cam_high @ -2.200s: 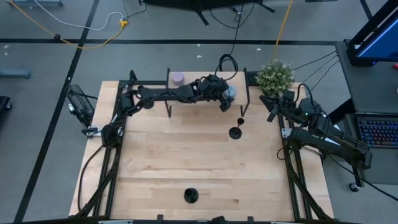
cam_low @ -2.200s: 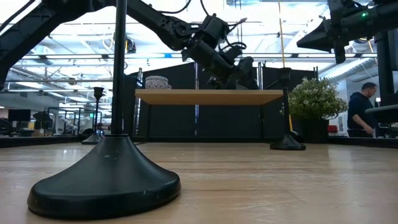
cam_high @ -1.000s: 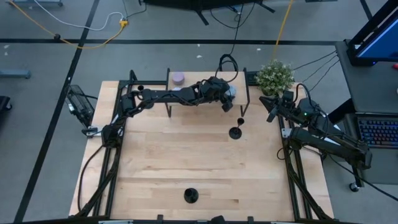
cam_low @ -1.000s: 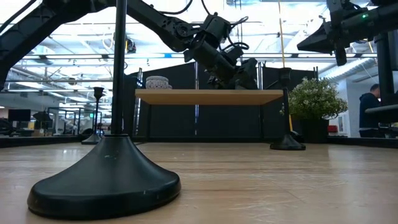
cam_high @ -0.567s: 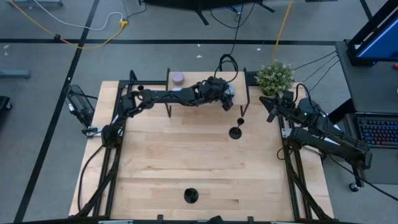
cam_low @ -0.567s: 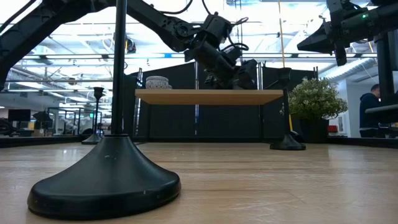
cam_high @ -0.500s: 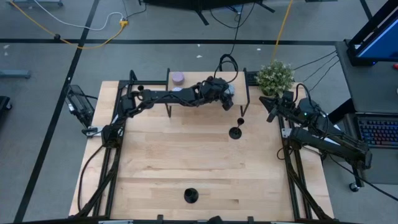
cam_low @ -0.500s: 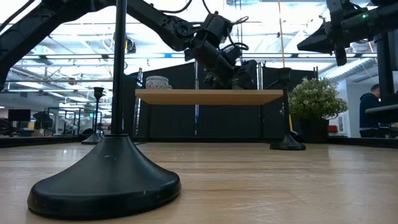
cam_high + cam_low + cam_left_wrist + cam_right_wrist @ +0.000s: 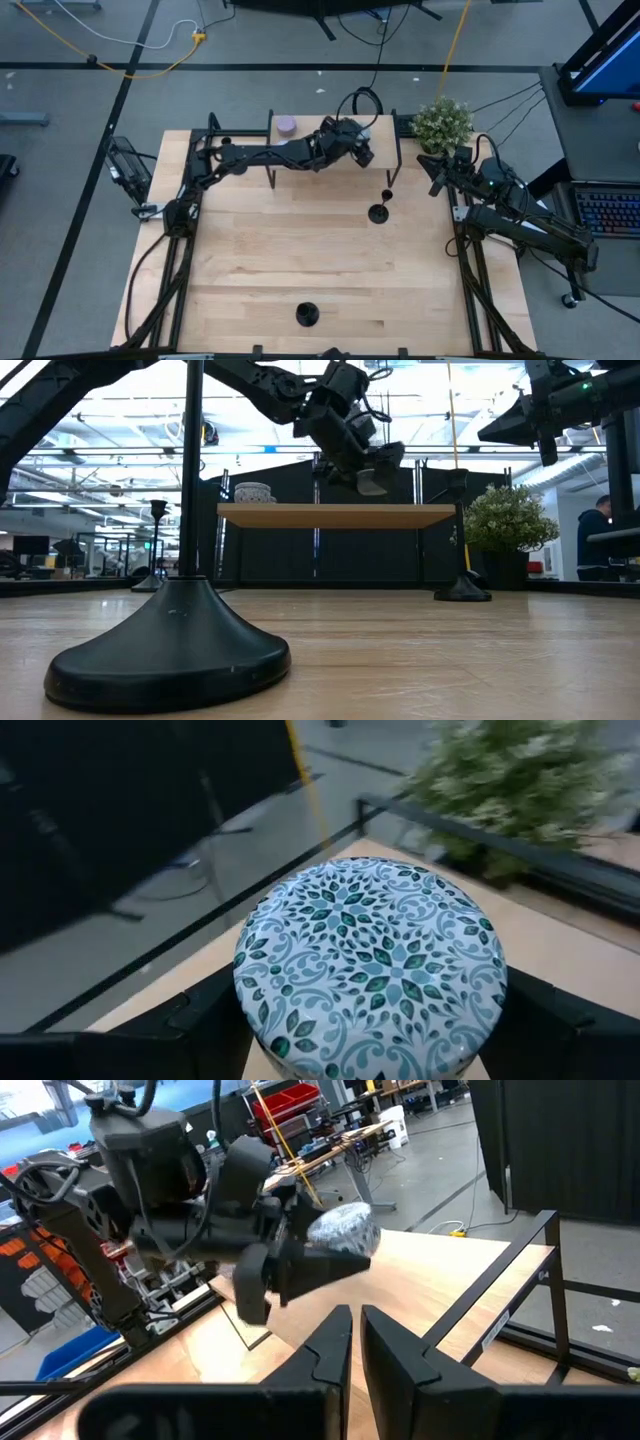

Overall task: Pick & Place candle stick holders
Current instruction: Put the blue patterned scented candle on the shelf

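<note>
Three black candle stick holders stand on their round bases on the wooden table: one near the front edge (image 9: 307, 315) (image 9: 170, 640), one at mid right (image 9: 380, 212) (image 9: 462, 590), and one at the far left (image 9: 224, 141) (image 9: 155, 575). My left gripper (image 9: 358, 150) (image 9: 372, 478) is over the raised wooden shelf (image 9: 330, 128) at the back, shut on a round tin with a blue leaf pattern (image 9: 370, 970) (image 9: 343, 1230). My right gripper (image 9: 355, 1330) waits shut, high at the table's right edge (image 9: 438, 172). My left gripper pinches the patterned tin's round side wall (image 9: 250, 1020) between its two fingers (image 9: 215, 1015), one on each opposite side. The fingers come in slanting slightly downward from the table's left. The tin sits lid up, lifted clear of the shelf.
A lilac tin (image 9: 286, 125) (image 9: 252, 492) stands on the shelf's left part. A potted green plant (image 9: 442, 122) (image 9: 508, 520) stands at the far right corner. Black frame posts rise around the table. A person (image 9: 600, 525) is beyond the table on the right.
My left gripper has risen from the shelf with the patterned tin and tipped up toward level; the tin now hangs clear above the shelf top. The right arm has kept still.
</note>
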Motion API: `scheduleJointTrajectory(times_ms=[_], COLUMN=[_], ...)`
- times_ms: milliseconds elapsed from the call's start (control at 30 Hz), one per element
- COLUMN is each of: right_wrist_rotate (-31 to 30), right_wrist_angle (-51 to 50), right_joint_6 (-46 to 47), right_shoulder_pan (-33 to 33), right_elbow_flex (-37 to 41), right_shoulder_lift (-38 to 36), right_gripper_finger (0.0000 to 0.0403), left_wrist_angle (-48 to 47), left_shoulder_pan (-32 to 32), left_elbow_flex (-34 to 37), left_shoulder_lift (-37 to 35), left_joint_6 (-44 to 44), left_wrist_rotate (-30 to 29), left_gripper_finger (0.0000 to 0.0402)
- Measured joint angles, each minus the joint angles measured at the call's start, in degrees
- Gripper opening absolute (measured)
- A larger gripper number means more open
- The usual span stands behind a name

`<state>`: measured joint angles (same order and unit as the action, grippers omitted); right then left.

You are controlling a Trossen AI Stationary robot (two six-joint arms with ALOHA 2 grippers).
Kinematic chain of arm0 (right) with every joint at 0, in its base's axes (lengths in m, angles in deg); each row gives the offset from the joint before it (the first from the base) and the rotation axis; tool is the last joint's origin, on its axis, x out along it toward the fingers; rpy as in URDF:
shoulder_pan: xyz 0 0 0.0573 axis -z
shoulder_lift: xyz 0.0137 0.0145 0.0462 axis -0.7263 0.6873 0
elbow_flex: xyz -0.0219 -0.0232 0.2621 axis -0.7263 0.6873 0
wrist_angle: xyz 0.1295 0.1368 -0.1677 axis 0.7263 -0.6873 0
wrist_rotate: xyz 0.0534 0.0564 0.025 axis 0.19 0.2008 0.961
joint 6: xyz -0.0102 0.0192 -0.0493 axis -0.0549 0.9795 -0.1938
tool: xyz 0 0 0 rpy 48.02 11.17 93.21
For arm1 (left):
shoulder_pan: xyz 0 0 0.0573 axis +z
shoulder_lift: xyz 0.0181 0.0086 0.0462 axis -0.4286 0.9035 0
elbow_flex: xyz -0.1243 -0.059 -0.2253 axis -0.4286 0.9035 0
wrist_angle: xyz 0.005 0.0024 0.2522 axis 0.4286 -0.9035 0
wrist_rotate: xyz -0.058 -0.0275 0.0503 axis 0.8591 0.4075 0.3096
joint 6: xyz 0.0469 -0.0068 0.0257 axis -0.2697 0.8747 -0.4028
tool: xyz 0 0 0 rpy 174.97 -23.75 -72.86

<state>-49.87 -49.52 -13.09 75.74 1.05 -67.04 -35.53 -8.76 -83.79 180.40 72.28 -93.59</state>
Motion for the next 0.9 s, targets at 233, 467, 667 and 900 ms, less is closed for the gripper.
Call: scheduleJointTrajectory(times_ms=[233,467,667,900], right_wrist_rotate=[-0.1,-0.1,-0.1,-0.1], right_wrist_angle=[0.0,0.0,0.0,0.0], right_joint_6=[-0.3,-0.4,-0.4,-1.2], right_shoulder_pan=[0.0,0.0,0.0,0.0], right_elbow_flex=[0.0,0.0,0.0,0.0], right_shoulder_lift=[0.1,0.2,0.2,0.2], right_gripper_finger=[0.0018,0.0018,0.0018,0.0018], left_wrist_angle=[-11.0,-22.8,-34.6,-43.0], left_shoulder_pan=[-0.1,-1.9,-3.1,-3.6], left_elbow_flex=[0.0,0.1,0.0,0.0], left_shoulder_lift=[-2.4,-3.9,-4.9,-5.0], left_joint_6=[8.0,15.1,23.8,30.1], left_wrist_rotate=[-4.9,-9.1,-15.3,-17.9], left_gripper_finger=[0.0293,0.03,0.0306,0.0295])
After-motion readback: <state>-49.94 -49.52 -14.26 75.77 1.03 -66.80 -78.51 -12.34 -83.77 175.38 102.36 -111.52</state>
